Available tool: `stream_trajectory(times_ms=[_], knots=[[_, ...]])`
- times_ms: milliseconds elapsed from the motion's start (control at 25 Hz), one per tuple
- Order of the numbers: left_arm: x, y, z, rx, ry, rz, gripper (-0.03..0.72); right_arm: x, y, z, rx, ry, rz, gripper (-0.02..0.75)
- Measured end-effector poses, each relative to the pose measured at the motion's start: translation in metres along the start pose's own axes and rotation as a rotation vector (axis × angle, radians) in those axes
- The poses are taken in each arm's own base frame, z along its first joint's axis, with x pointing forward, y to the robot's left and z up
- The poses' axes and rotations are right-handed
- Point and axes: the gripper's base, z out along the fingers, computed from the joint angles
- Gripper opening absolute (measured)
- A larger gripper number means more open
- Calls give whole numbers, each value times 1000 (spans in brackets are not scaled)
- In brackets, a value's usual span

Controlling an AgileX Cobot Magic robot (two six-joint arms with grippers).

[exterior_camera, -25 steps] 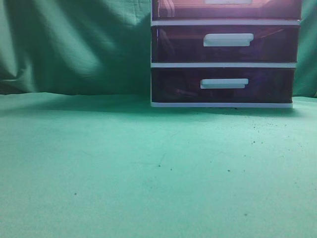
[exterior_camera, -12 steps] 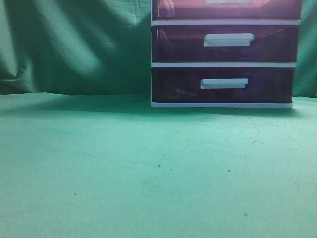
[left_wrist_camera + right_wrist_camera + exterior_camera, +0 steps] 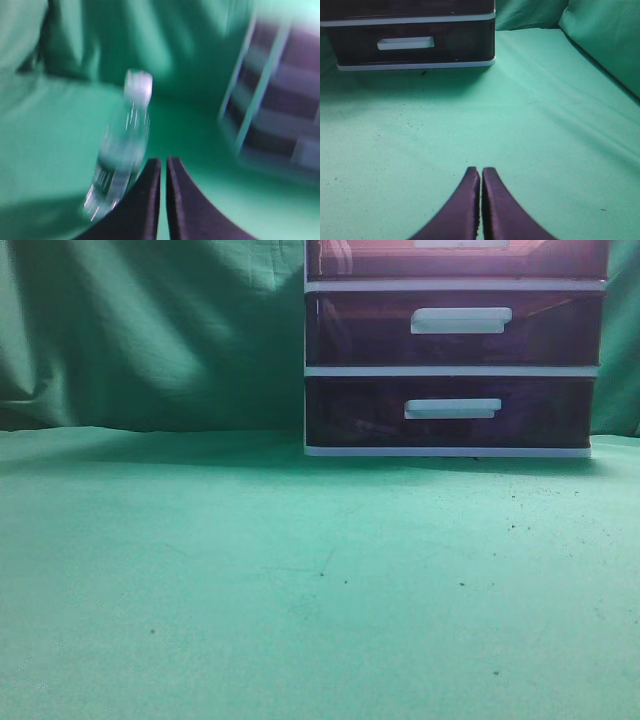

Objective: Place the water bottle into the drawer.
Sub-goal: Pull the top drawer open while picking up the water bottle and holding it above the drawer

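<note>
- Currently, far left of the scene: water bottle [image 3: 121, 152] shows only in the left wrist view, heavily motion-blurred. Clear body, pale cap on top, tilted in that view, standing on the green cloth [image 3: 200, 580] towards its left side, in front of the draped green backdrop [image 3: 150, 330].
- Left gripper [image 3: 163, 195]: dark fingers pressed together, only a thin slit between them, nothing pinched. Bottle sits just left of the fingertips in that view; contact can't be judged through the blur.
- Exterior view shows neither arm and no bottle, just bare cloth with a few dark specks.
- Drawer unit [image 3: 455, 370]: white frame, back-right part of the table, against the backdrop. Three dark purple-brown fronts visible in the exterior view.
- Top drawer [image 3: 460, 258]: cropped by the frame's upper edge, only the lower strip of its white handle shows. Front looks flush with the frame, so closed as far as can be seen.
- Middle drawer [image 3: 455, 328] and bottom drawer [image 3: 450, 412] below it: both closed, white bar handles.
- Right gripper [image 3: 481, 200]: fingers squeezed together, holding nothing, above open cloth, well short of the unit's bottom drawer [image 3: 415, 45], which sits at that view's top left.
</note>
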Motion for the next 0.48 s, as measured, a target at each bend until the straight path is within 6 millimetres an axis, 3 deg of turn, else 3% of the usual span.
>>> stream_trajectory(times_ms=[160,280,480], knots=[[-27,5,-4,-27,-303,-225,0,0,0,0,0,0,0,0],[-36,8,-8,-47,-419,-206,0,0,0,0,0,0,0,0],[-46,-10,-2,20,-247,22,0,0,0,0,0,0,0,0]])
